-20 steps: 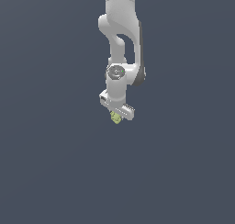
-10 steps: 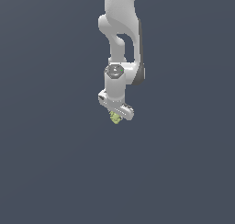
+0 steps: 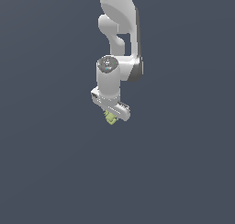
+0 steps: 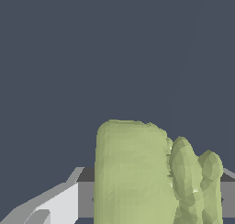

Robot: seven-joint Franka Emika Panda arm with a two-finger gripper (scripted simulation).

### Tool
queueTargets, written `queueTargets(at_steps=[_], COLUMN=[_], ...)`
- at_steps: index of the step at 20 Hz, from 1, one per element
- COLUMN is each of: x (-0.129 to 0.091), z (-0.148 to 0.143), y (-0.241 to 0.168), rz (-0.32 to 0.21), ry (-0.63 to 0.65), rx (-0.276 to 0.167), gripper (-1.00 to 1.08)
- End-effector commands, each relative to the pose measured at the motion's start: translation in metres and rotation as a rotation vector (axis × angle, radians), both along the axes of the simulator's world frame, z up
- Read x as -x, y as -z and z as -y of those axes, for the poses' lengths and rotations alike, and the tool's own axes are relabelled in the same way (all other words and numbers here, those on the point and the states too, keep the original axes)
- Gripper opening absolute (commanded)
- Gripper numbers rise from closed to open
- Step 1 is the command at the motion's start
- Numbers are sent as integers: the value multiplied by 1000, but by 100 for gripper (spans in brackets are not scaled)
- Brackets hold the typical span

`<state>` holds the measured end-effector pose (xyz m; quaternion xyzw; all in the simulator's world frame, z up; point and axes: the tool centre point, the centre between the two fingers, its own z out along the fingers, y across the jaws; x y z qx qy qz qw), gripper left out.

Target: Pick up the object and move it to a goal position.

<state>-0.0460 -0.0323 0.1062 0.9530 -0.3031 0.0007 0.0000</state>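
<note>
The object (image 3: 110,118) is a tiny yellow-green lumpy thing. In the exterior view it sticks out just below my white gripper (image 3: 111,116), which is shut on it. In the wrist view the object (image 4: 147,177) fills the near part of the picture, a flat-sided block with rounded lumps on one side. One grey-white finger (image 4: 55,202) shows beside it, and the other finger is mostly hidden behind the object. The white arm reaches down from the top of the exterior view, and the gripper hangs over the plain dark grey ground.
Only a uniform dark grey background (image 3: 183,172) surrounds the arm in both views. No goal marker and no other thing shows.
The gripper, still holding the object, has moved slightly to the exterior view's left and a little upward. Its hold on the object is unchanged.
</note>
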Motion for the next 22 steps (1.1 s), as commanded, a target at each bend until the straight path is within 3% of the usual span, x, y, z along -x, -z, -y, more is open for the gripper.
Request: queueTargets(at_steps=[1,13,22], x=[-12,-72,-98], z=[8,49,65], y=[-18,-104,-138], rz=[0,-1,-1], ry=[0,0,-1], rx=[1,0,0], gripper=[-100,-100,-100])
